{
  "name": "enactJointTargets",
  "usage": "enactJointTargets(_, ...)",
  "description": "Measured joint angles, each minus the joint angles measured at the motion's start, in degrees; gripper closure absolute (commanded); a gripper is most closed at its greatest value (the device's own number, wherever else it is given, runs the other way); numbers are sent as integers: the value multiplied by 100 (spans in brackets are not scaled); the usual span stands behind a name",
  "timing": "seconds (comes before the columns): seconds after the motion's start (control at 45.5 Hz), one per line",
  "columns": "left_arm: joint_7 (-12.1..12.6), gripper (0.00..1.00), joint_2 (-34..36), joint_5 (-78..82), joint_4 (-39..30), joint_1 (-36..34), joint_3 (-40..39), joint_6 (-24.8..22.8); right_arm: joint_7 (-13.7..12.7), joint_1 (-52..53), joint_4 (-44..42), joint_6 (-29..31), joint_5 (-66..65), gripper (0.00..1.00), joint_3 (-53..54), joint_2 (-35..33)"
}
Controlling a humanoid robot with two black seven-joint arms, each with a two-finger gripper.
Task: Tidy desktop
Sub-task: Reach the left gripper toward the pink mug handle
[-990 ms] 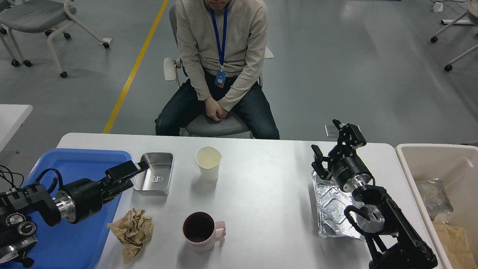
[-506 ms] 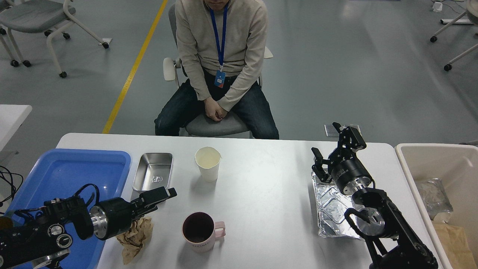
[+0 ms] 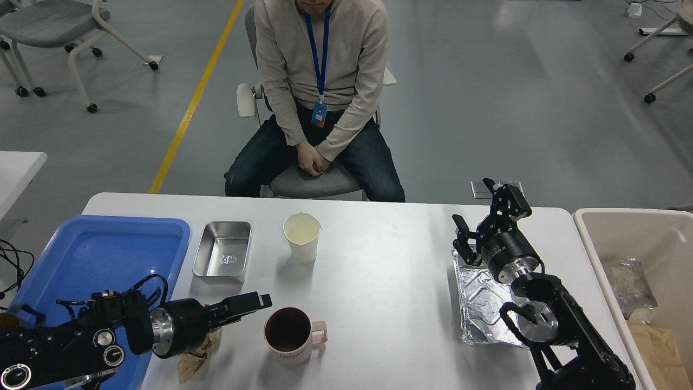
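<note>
Head view: desktop [image 3: 379,281] spans the frame. Left gripper [image 3: 254,302] sits just left of the pink mug [image 3: 289,333], over crumpled paper [image 3: 195,357], fingers indistinguishable. Right gripper [image 3: 484,216], far right of the mug, stands wide over foil [image 3: 479,303], likely staged for pickup.

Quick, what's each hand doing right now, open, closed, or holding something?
Left hand: cannot tell, seen side-on beside the pink mug; nothing visibly held.
Right hand: open, holding nothing, above the foil tray.
</note>
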Motion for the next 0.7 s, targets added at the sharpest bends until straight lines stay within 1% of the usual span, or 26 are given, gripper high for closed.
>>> enactJointTargets(0.11,-45,9,-12,249,1,-69,172,0,0,2,0,0,0,0,0,-1)
enactJointTargets(0.198,-50,11,-30,396,-1,-80,208,0,0,2,0,0,0,0,-1,-1)
enactJointTargets(0.33,-50,25,-158,440,-3,-82,231,0,0,2,1,0,0,0,-1,-1)
enactJointTargets(0.462,-41,31,-272,509,-3,-64,320,27,0,2,8,0,0,0,4,-1)
enactJointTargets(0.55,-35,39,-330,565,8,-59,393,104,0,2,9,0,1,0,9,-1)
enactJointTargets(0.572,-32,41,-337,571,10,-59,414,115,0,2,9,0,1,0,12,-1)
enactJointTargets(0.616,-29,49,-347,577,12,-58,463,130,0,2,9,0,3,0,15,-1)
enactJointTargets(0.704,-53,58,-347,614,19,-53,522,148,0,2,9,0,5,0,22,-1)
